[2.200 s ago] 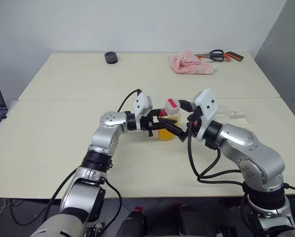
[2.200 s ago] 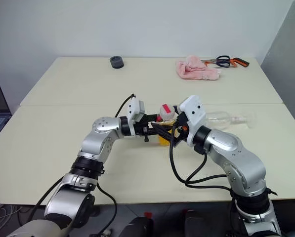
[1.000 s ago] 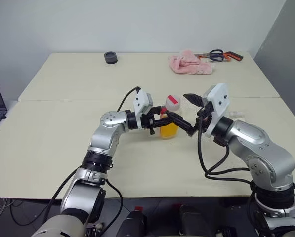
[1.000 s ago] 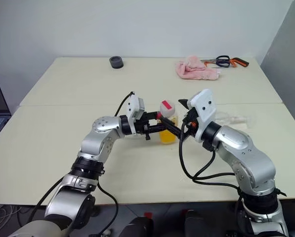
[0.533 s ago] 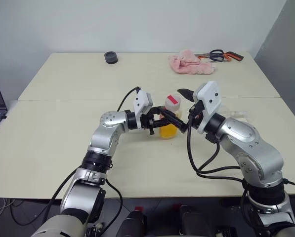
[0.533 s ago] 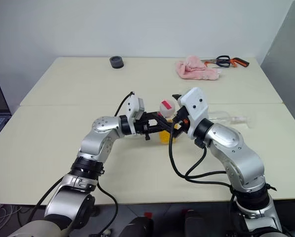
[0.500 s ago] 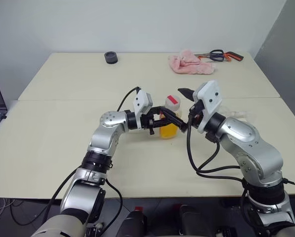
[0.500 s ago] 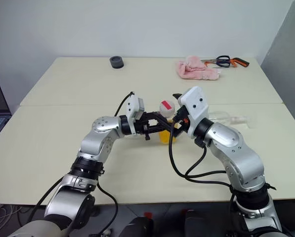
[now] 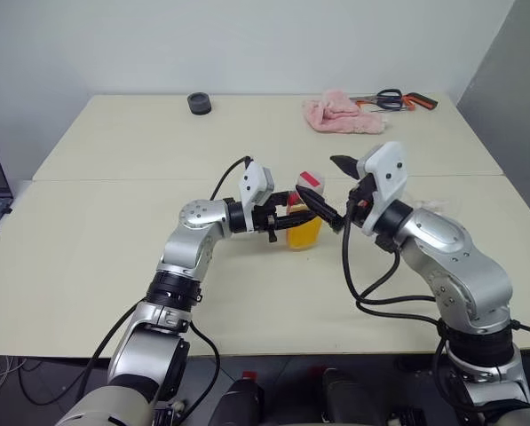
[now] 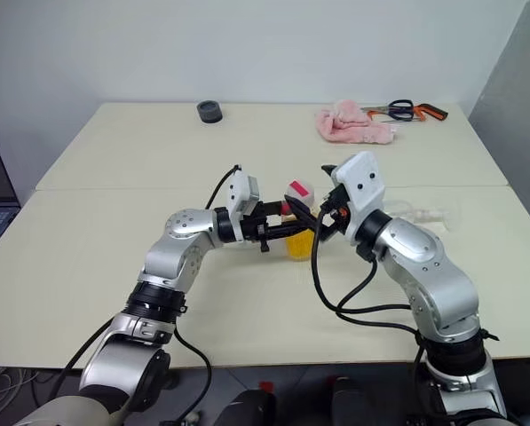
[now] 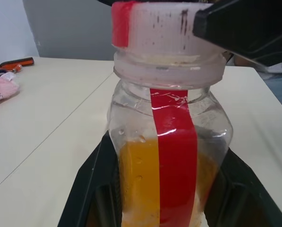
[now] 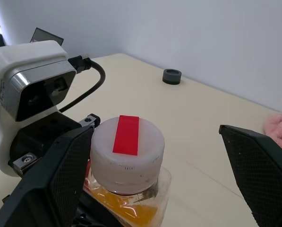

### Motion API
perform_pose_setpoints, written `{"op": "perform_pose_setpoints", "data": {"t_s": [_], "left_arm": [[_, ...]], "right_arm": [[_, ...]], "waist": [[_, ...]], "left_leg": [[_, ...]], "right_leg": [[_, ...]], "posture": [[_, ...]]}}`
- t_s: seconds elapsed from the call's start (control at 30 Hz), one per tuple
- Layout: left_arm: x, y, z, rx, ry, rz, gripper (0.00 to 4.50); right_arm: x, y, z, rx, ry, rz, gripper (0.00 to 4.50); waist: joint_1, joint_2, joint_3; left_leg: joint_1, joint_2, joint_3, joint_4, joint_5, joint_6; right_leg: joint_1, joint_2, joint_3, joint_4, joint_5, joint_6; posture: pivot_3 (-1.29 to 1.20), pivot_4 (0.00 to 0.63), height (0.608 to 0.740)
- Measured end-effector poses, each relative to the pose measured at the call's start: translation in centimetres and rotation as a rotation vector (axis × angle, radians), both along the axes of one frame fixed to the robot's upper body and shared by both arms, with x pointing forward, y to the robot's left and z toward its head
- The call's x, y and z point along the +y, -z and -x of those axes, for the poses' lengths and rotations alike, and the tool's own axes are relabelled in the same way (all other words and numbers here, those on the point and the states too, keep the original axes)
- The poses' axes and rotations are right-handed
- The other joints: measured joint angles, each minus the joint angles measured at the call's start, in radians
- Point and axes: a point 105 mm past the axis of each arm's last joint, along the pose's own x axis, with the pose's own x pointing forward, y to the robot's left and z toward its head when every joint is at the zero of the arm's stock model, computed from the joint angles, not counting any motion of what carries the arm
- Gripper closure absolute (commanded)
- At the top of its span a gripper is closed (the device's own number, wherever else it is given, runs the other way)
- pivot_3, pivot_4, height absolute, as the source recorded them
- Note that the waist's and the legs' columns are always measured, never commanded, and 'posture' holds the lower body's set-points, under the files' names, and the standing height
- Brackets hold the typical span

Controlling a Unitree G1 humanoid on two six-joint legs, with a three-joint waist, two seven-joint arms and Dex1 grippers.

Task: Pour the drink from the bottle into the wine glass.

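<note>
Worktop (image 9: 114,266) pale, 2 slabs joined. My right gripper (image 12: 155,156) hovers at cap (image 12: 127,156), fingers (image 12: 51,177) spread wide either side, one touching cap rim in left wrist view. My left gripper (image 9: 293,216) level, fingers (image 11: 96,189) pinching bottle (image 9: 304,222) at body, upright mid-worktop. Glass (image 10: 420,214) lies on side behind right arm. Pink cloth (image 9: 340,114), scissors (image 9: 393,98) far right; black ring (image 9: 199,103) far left. Drink (image 11: 138,184) orange, fills bottle's lower half.

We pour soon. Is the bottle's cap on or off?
On. The white-and-red cap sits on the bottle, between the open right gripper fingers.
</note>
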Motion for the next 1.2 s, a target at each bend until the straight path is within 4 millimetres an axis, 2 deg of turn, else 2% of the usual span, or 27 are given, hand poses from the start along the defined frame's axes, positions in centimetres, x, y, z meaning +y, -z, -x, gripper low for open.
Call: {"op": "perform_pose_setpoints", "data": {"t_s": [0.9,1.03,1.2], "left_arm": [[0.0,0.0,0.0,0.002,0.001,-0.002,2.83],[0.1,0.0,0.0,0.002,0.0,-0.003,2.83],[0.1,0.0,0.0,0.002,0.001,-0.003,2.83]], "right_arm": [[-0.9,0.5,0.6,0.034,0.001,0.0,0.0],[-1.4,0.5,1.0,0.05,-0.016,-0.01,0.0],[-0.9,0.2,2.1,0.066,-0.087,-0.023,0.0]], "waist": [[0.0,0.0,0.0],[0.0,0.0,0.0],[0.0,0.0,0.0]], "left_leg": [[0.0,0.0,0.0,0.0,0.0,0.0],[0.0,0.0,0.0,0.0,0.0,0.0],[0.0,0.0,0.0,0.0,0.0,0.0]], "right_leg": [[0.0,0.0,0.0,0.0,0.0,0.0],[0.0,0.0,0.0,0.0,0.0,0.0],[0.0,0.0,0.0,0.0,0.0,0.0]], "posture": [[0.0,0.15,0.74],[0.0,0.15,0.74],[0.0,0.15,0.74]]}}
